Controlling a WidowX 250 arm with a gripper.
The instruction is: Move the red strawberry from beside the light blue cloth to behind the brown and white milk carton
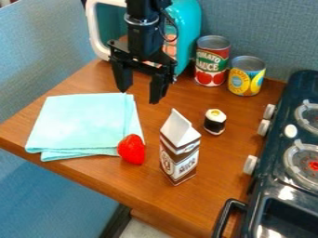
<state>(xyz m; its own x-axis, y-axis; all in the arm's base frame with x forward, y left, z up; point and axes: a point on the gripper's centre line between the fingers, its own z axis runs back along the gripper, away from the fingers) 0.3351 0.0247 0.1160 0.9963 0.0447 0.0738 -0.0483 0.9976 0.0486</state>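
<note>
The folded light-blue cloth (84, 122) lies flat on the desk (239, 144), to the left of and nearer the camera than the tool (141, 96). The tool hangs over the desk, its two fingers spread well apart, holding nothing. A strawberry (131, 149) sits at the cloth's near right corner.

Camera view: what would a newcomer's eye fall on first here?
Probably the bright red strawberry, by a corner of the pale blue cloth. Next, the brown-and-white milk carton standing upright beside it, then the black gripper, jaws apart, hanging over the wooden table near the cloth.
</note>
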